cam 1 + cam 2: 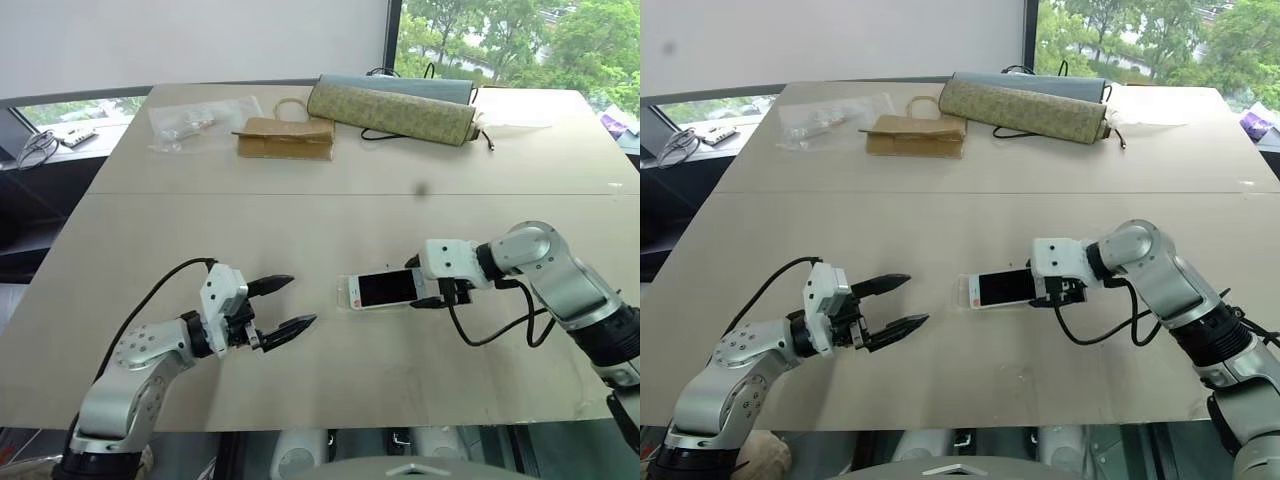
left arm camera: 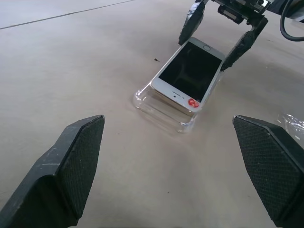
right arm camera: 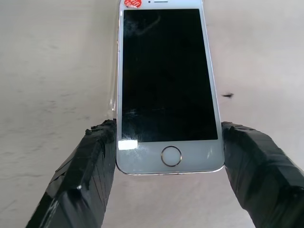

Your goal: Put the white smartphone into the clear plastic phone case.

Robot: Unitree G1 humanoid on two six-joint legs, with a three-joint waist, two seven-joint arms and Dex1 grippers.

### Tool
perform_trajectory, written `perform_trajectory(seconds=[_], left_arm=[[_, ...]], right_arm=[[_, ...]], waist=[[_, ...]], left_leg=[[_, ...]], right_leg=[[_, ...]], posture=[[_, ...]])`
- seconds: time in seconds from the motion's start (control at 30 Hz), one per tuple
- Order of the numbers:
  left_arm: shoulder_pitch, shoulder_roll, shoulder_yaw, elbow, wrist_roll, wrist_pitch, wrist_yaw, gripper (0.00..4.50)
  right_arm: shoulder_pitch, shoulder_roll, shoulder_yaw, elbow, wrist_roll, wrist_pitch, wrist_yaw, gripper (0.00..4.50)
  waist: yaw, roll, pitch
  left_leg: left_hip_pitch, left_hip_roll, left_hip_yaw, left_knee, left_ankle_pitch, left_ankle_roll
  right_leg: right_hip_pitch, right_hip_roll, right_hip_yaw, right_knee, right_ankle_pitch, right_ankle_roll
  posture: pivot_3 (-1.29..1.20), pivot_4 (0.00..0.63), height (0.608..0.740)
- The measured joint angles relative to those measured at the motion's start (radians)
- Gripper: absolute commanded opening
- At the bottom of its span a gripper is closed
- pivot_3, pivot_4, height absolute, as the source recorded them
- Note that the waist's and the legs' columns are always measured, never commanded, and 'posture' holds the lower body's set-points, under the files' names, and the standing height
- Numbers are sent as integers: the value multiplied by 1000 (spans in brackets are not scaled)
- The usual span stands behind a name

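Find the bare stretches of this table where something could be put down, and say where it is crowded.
Bare: the table between the far clutter and the arms, and the near strip before the phone. Crowded: the far edge, with plastic bag, paper bag and rolled mat; also the middle, where the right hand holds the phone over the case, left hand beside.

a pale wood-grain table [image 1: 300,330] with a seam running across it carries, at centre right, the clear plastic phone case [image 2: 161,107]; along the top of the frame lie a crinkled plastic bag [image 1: 200,120], a brown paper bag [image 1: 285,140] and a rolled patterned mat [image 1: 395,112]
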Motion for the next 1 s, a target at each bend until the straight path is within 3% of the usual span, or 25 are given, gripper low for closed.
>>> perform_trajectory(seconds=[0.33, 0.43, 0.7, 1.0], left_arm=[[-3, 0, -10, 13, 5, -16, 1, 4500], [-7, 0, -23, 17, 16, -18, 1, 4500], [-12, 0, -24, 18, 20, -19, 1, 4500], [-44, 0, -53, 80, 119, -89, 22, 4500]], right_arm=[[-11, -16, 41, -78, -12, 125, 24, 2928], [-17, -3, 48, -78, -11, 149, 22, 4457], [-17, 27, 58, -106, 30, 222, -1, 4457], [20, 4, -126, -233, 165, 353, -75, 4457]], waist=[[3, 0, 0], [2, 0, 0], [3, 0, 0], [17, 0, 0]], left_leg=[[0, 0, 0, 0, 0, 0], [0, 0, -1, 0, 0, 0], [-1, 0, -1, 1, 0, 0], [-2, -1, -2, 1, 0, 0]], right_leg=[[0, -1, -1, 0, 0, 0], [0, 0, -1, 0, 0, 0], [0, -1, -1, 0, 0, 0], [0, -1, -3, 0, 0, 0]], posture=[[0, 150, 740], [0, 150, 740], [0, 150, 740], [0, 150, 740]])
